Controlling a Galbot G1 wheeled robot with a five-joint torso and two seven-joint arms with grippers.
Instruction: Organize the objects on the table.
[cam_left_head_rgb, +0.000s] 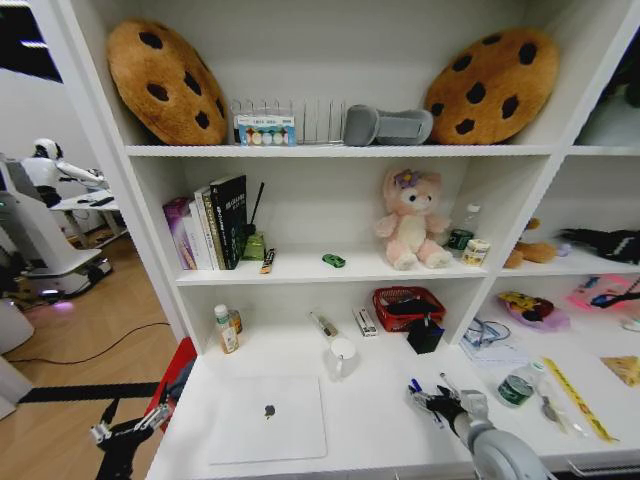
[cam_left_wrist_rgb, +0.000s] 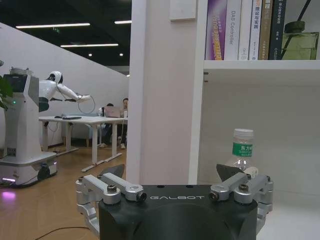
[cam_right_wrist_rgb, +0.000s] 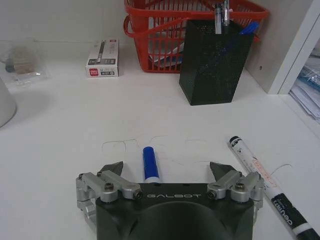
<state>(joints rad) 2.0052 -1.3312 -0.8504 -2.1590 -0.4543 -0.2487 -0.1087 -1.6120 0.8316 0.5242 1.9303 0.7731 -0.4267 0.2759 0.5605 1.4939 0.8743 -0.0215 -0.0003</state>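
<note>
1. Bench (cam_left_head_rgb: 380, 425): long white top below the shelving.
2. Laptop (cam_left_head_rgb: 268, 418): silver, lid closed, lying flat at the near left of the bench.
3. Blue-capped marker (cam_right_wrist_rgb: 150, 163): lying on the bench between the open fingers of the right tool, not gripped.
4. Second marker, black-capped (cam_right_wrist_rgb: 270, 191): lying on the bench just right of the right tool.
5. Green toy car (cam_left_head_rgb: 333, 260): on the middle shelf, left of the pink plush toy (cam_left_head_rgb: 412, 219).
6. Black mesh pen holder (cam_right_wrist_rgb: 215, 60): upright in front of the red wire basket (cam_right_wrist_rgb: 160, 30), pens standing inside.
7. Right tool (cam_right_wrist_rgb: 167, 171): low over the bench at the near right, jaws wide.
8. Left tool (cam_left_wrist_rgb: 170, 175): off the bench's left edge, near the shelf post, jaws wide and holding nothing.
</note>
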